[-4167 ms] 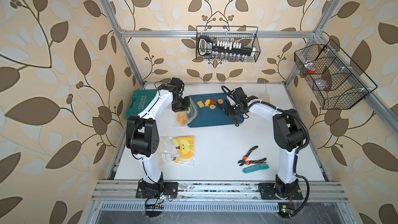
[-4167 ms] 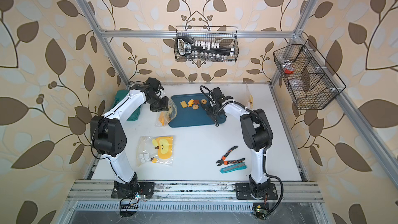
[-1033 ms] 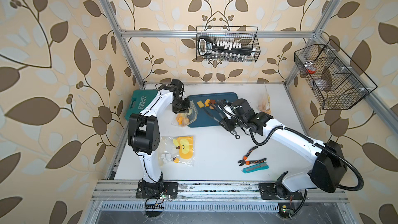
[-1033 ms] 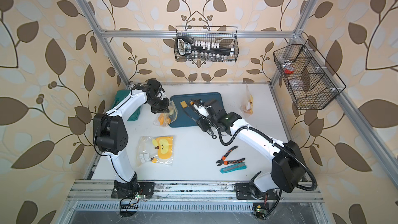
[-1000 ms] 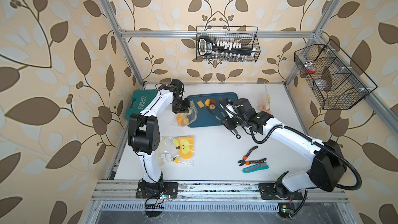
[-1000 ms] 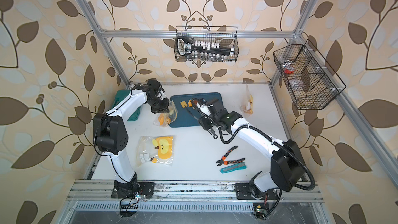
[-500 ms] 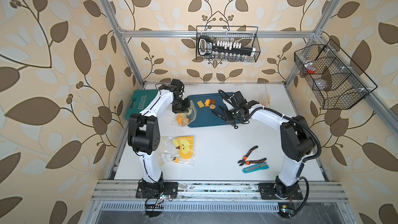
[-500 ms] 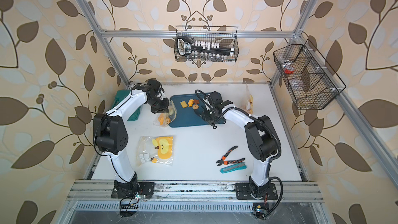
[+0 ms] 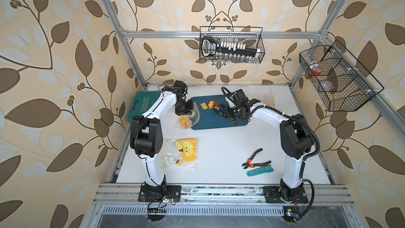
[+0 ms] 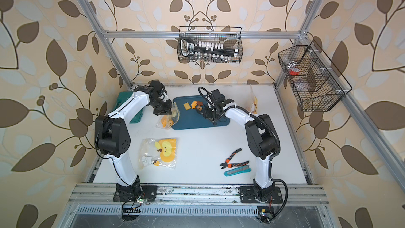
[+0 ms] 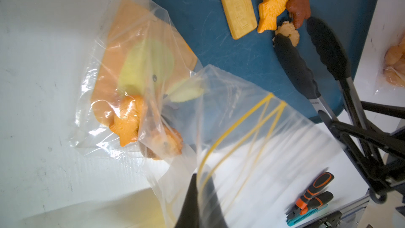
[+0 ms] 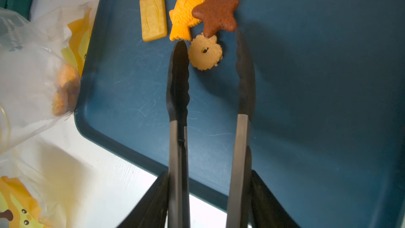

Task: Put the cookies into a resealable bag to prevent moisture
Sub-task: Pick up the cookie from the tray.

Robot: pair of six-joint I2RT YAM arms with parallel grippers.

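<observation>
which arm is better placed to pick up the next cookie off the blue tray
Right: the right tool holds black-tipped tongs straddling the pale round flower cookie; the left tool is pinching the clear plastic bag.

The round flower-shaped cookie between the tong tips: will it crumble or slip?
Probably stiff but brittle: the flower cookie looks thin, and its scalloped edge could chip under the tongs. Likely light, being small. Lying flat on the smooth tray, it may slide rather than roll if nudged.
</observation>
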